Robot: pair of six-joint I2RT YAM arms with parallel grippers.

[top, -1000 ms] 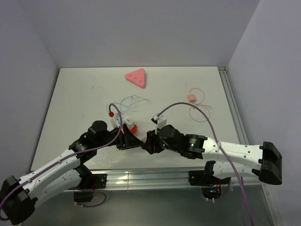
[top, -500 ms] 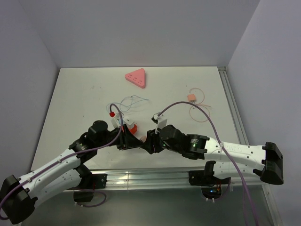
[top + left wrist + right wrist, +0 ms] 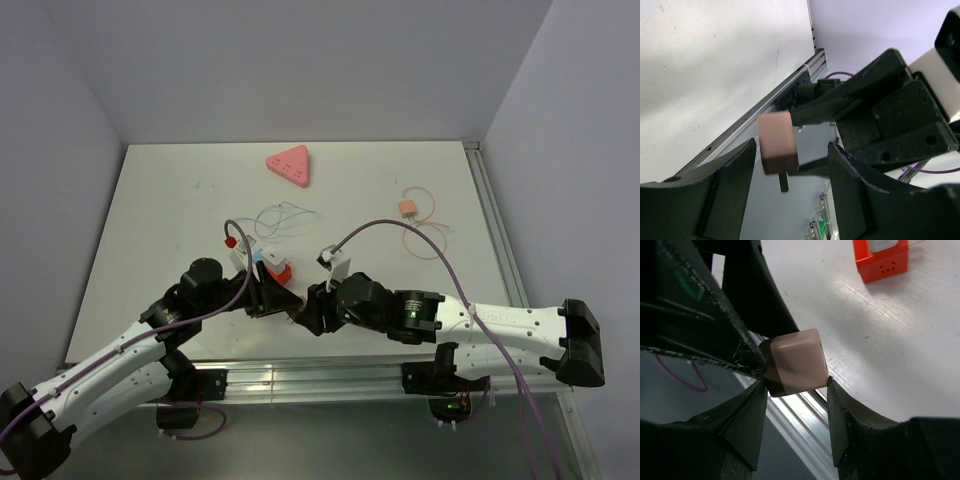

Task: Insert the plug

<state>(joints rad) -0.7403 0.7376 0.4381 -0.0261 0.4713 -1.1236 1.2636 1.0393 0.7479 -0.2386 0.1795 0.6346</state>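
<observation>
right pincer (image 3: 794, 385): pinching pink plug (image 3: 797, 362) | left pincer (image 3: 792, 146): spread, straddling it, not touching

White matte surface (image 3: 150, 220), a few faint scuff marks. It is enclosed on three sides by plain pale lilac-grey panels: back wall (image 3: 300, 60), left wall (image 3: 45, 200), right wall (image 3: 575, 150). Aluminium rail (image 3: 300, 376) along near edge; second rail (image 3: 492, 225) along right edge. Light even and diffuse, shadows soft.
</observation>
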